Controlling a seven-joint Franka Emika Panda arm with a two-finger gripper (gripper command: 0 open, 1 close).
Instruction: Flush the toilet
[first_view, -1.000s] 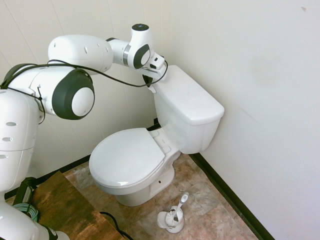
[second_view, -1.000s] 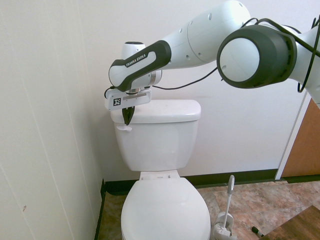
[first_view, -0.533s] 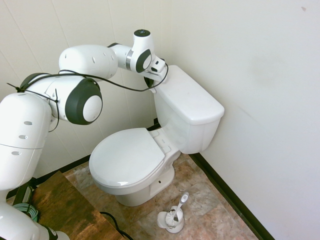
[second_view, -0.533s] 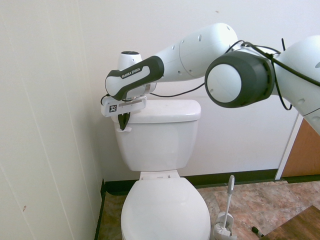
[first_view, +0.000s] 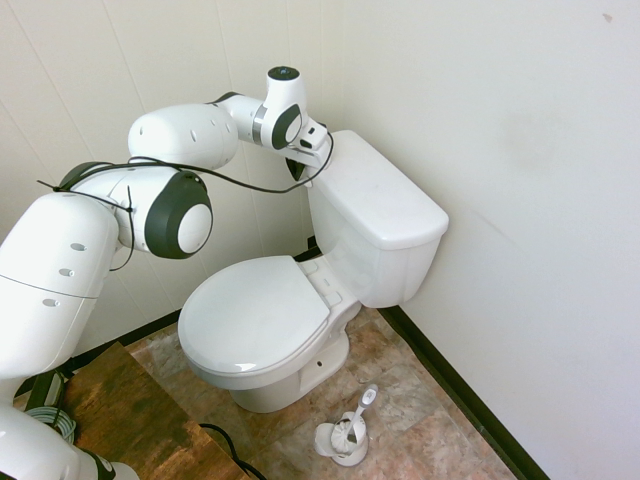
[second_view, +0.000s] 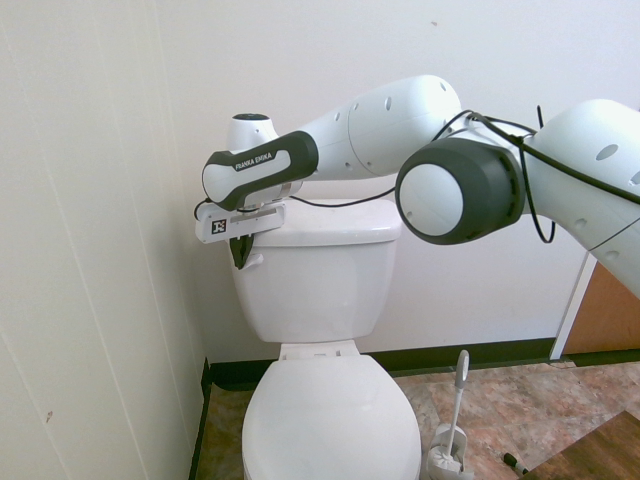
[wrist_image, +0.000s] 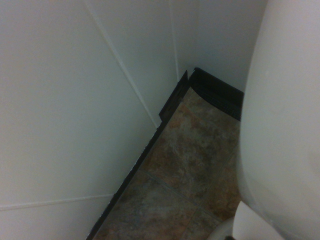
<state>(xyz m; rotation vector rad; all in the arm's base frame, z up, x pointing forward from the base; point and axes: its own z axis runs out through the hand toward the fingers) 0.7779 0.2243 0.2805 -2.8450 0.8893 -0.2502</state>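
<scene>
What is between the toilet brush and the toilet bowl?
Only bare floor lies between the toilet brush and the toilet, in the first exterior view.

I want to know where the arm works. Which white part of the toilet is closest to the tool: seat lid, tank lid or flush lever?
The flush lever: the shut tool is right at it.
</scene>
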